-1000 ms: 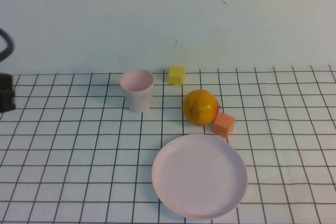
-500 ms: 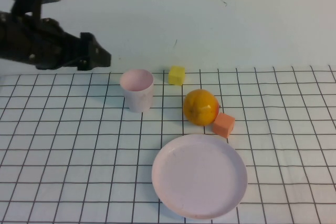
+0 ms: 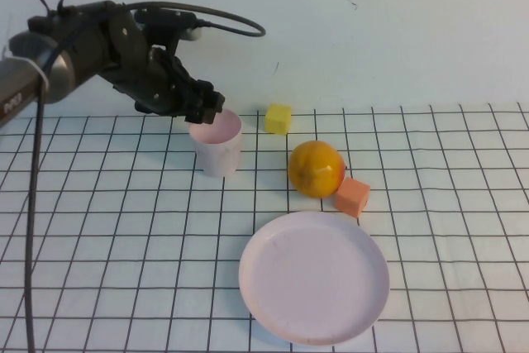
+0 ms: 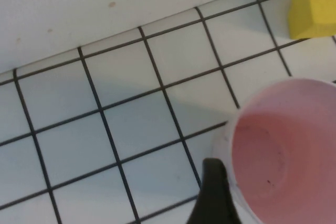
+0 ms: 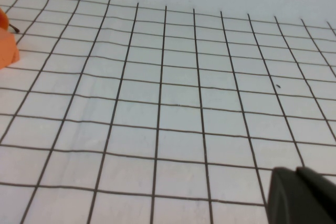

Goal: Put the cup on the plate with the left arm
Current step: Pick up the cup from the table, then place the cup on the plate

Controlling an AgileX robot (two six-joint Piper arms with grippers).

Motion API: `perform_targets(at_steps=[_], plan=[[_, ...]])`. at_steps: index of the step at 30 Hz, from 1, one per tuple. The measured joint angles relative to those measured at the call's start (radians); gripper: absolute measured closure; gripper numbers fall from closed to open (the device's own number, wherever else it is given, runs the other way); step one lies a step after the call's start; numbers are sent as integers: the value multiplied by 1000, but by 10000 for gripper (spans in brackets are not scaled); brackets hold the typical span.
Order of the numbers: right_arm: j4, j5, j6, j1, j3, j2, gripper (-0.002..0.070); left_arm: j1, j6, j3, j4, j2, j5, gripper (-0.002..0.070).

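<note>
Left arm has swung in to the cup's rim

The black left gripper [image 3: 205,105], open, now hangs at the small pale pink plastic cup [image 3: 216,143], standing ungrasped on the gridded worktop [image 3: 99,229], well apart from the round pink plastic plate [image 3: 314,277]; right gripper [image 5: 302,195]: can't tell.

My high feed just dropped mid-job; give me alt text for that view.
The left gripper hovers at the back-left rim of the upright cup, not yet holding it. The plate lies bare nearer the camera, with an orange and an orange cube behind it and a yellow cube at the back, right of the cup. The right gripper is out of view.
</note>
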Motion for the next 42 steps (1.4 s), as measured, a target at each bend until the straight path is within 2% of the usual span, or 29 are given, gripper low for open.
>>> perform_targets(at_steps=[5,10,11,13,15,21,26,32,37,42], plan=[[0,0,0,0,0,0,678,0,-1,-63,6,113,-7,231],[0,0,0,0,0,0,678,0,-1,-66,6,123,-7,235],[0,0,0,0,0,0,678,0,-2,-80,7,163,-2,476],[0,0,0,0,0,0,678,0,12,-82,4,164,3,587],[0,0,0,0,0,0,678,0,57,-82,-14,164,11,631],[0,0,0,0,0,0,678,-8,253,-82,-107,115,123,645],[0,0,0,0,0,0,678,-62,477,-84,-149,8,311,645],[0,0,0,0,0,0,678,-123,607,-86,-288,-36,501,646],[0,0,0,0,0,0,678,-204,611,-19,-263,-36,505,646],[0,0,0,0,0,0,678,-288,615,119,-212,-36,340,646]])
